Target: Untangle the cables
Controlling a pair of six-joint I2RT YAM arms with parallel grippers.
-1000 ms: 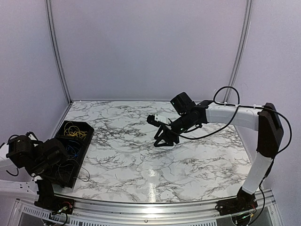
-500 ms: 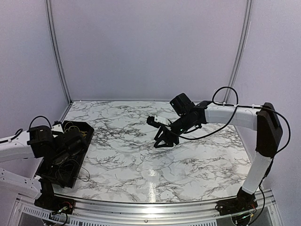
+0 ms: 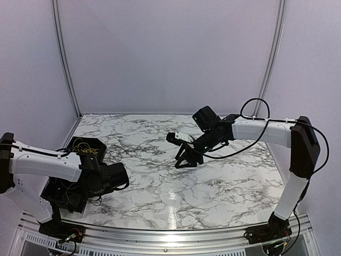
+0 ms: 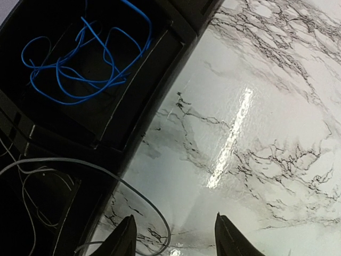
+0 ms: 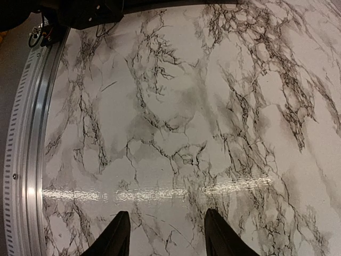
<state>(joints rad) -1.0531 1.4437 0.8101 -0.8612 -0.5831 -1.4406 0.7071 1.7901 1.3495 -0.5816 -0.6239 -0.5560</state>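
A black compartment tray [image 3: 64, 198] stands at the table's left edge and holds the cables. A yellow cable [image 3: 84, 147] lies in its far compartment. In the left wrist view a bright blue cable [image 4: 85, 58] lies looped in one compartment. A thin pale-looking cable [image 4: 157, 212] loops out of the nearer compartment, over the tray wall [image 4: 160, 80] and onto the marble. My left gripper [image 3: 118, 178] hangs open and empty beside the tray's right wall, its fingertips [image 4: 126, 238] next to that loop. My right gripper [image 3: 184, 159] is open and empty above the table's middle, and it also shows in the right wrist view [image 5: 168, 237].
The marble table top [image 3: 213, 186] spreads to the right of the tray. A metal rail [image 5: 26, 133] runs along the table's near edge. The left arm's base [image 5: 80, 10] shows at the top of the right wrist view. Purple walls close in the back and sides.
My left arm has unfolded from the far left and swung right across the tray, so its gripper now hangs by the tray's right wall. The right arm has barely moved.
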